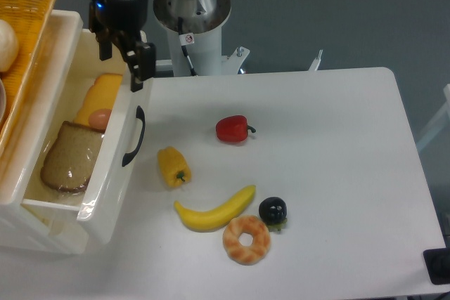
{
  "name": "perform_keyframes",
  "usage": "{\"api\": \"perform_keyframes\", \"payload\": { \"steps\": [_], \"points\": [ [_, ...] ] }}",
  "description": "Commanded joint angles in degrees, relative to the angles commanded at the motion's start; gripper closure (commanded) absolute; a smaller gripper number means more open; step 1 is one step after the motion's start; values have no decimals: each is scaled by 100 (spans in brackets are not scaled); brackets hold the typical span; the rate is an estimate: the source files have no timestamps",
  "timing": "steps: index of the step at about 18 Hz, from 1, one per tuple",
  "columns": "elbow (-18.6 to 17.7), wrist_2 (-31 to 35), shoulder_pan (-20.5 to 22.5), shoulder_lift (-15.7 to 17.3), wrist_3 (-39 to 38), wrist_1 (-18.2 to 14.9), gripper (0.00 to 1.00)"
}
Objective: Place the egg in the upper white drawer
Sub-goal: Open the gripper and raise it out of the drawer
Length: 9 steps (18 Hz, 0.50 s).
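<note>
The egg [100, 118] is a small pinkish-tan oval lying inside the upper white drawer [105, 194], between a yellow cheese slice [100, 95] and a brown bread slice [72, 157]. The drawer is pulled open at the left, with a curved black handle [133, 137] on its front panel. My gripper [124, 56] hangs above the drawer's far end, well above the egg. Its black fingers stand apart and hold nothing.
An orange wicker basket [28, 5] with a white ball [5, 45] sits at the far left. On the table lie a red pepper [233, 129], a yellow pepper [173, 166], a banana [215, 210], a doughnut [247, 239] and a dark berry [273, 210]. The arm's base [193, 19] stands behind.
</note>
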Motion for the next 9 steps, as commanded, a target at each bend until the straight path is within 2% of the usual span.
{"api": "perform_keyframes", "payload": {
  "steps": [3, 9],
  "points": [
    [-35, 335, 44, -131, 0, 0, 0],
    [8, 336, 422, -369, 35, 0, 0]
  ]
}}
